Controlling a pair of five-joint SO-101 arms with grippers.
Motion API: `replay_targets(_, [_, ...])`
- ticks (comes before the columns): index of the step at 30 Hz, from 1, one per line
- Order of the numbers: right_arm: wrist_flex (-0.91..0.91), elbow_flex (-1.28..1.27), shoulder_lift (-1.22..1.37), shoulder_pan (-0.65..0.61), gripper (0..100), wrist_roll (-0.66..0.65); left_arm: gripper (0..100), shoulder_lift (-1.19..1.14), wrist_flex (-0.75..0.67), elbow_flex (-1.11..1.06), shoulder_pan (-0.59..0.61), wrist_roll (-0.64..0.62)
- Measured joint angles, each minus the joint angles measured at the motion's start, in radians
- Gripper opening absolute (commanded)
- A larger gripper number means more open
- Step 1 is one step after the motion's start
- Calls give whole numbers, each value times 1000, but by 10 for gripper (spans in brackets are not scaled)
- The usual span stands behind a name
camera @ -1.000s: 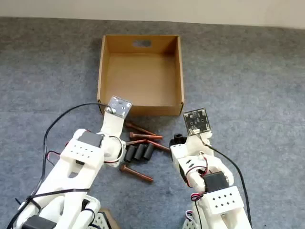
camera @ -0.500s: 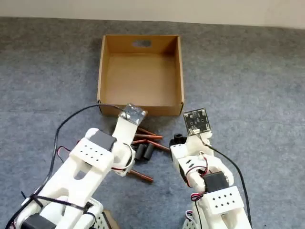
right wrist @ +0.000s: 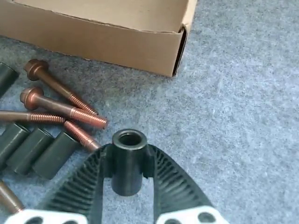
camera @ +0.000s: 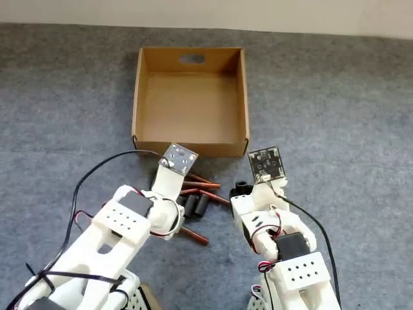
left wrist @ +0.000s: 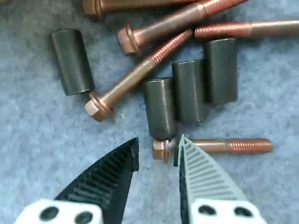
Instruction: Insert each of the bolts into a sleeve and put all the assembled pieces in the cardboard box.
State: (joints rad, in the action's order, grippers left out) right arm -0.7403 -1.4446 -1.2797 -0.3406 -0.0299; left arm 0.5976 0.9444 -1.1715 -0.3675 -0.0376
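On the grey desk (camera: 335, 110), just in front of the cardboard box (camera: 191, 149), loose bolts (left wrist: 140, 77) and dark sleeves (left wrist: 189, 91) lie together in a cluster. The left claw (left wrist: 158, 141) hangs spread over the head of one bolt (left wrist: 219, 146), which lies beside three sleeves. The right claw (right wrist: 127, 155) pinches a single sleeve (right wrist: 127, 175) near the box's corner, with its open bore showing.

Grey felt-like table covering (camera: 348, 97), pale strip (camera: 258, 11) along its far edge.
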Motion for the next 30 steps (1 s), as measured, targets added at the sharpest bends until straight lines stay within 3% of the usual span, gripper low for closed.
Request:
replay_targets(6, [0, 0, 0, 0, 5, 0, 147, 0, -8, -6, -3, 86])
replay_targets(14, [0, 0, 0, 0, 5, 0, 146, 0, -11, -14, -5, 100])
replay_targets(20, [0, 0, 0, 0, 5, 0, 24, 0, 2, -14, -8, 100])
replay_targets(30, [0, 0, 0, 0, 5, 0, 18, 0, 11, -21, -6, 104])
